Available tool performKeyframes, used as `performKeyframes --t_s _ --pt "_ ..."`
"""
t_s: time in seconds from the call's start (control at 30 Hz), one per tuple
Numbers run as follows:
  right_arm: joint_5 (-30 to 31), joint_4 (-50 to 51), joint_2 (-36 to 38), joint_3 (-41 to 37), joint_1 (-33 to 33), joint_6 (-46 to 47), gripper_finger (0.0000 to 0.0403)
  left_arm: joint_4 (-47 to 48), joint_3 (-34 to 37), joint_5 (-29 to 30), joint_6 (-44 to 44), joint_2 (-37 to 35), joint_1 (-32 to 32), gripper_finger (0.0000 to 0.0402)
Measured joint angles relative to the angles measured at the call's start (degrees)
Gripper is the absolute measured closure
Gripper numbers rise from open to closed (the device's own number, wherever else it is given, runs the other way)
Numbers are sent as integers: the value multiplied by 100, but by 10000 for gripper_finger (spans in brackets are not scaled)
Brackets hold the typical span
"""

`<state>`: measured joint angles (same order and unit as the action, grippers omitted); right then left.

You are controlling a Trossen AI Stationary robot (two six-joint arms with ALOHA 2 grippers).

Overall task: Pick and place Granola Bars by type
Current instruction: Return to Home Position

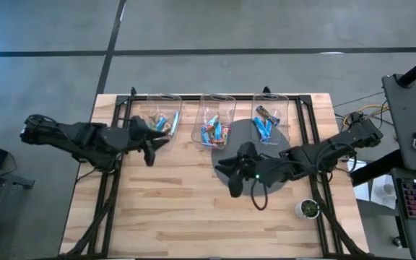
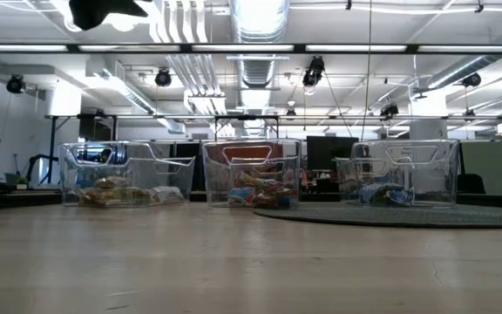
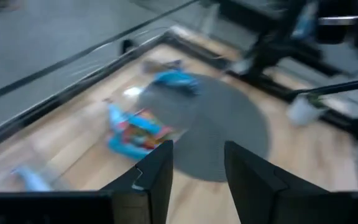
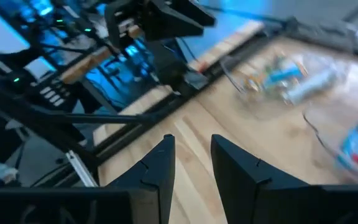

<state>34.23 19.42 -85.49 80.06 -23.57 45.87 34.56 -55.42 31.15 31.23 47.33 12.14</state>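
Overhead, granola bars [image 1: 211, 131] sit binned, left arm [image 1: 85, 137] beside the left bin [image 1: 157, 98], right arm [image 1: 323, 153] above the counter [image 1: 179, 209]. The wrist views show both jaws parted, empty.

We found the open light wooden tabletop [image 1: 179, 213] stretching on the near side of the left gripper [image 1: 150, 150] and the right gripper [image 1: 231, 177], and between them. Three clear plastic bins [image 1: 230, 101] stood in a row just beyond both grippers and blocked the way forward. To the right of the right gripper, beside its arm, stood a small white pot holding a green plant [image 1: 308, 209].
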Motion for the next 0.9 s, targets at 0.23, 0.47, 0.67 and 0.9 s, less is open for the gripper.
performKeyframes --t_s 0.23,0.47,0.67,0.9 --pt "-21 -180 0 3 71 -176 307 -853 184 -1072 -197 -13 413 275" --pt "-1536 -1128 0 -150 190 -968 307 -3199 1134 -2194 -230 11 610 275" --pt "-2489 -1992 20 -822 576 -994 307 -4368 2148 -2257 82 -58 567 275" --pt "-2803 -2201 740 -1709 988 -641 307 -4377 2639 -2264 256 -752 304 275"
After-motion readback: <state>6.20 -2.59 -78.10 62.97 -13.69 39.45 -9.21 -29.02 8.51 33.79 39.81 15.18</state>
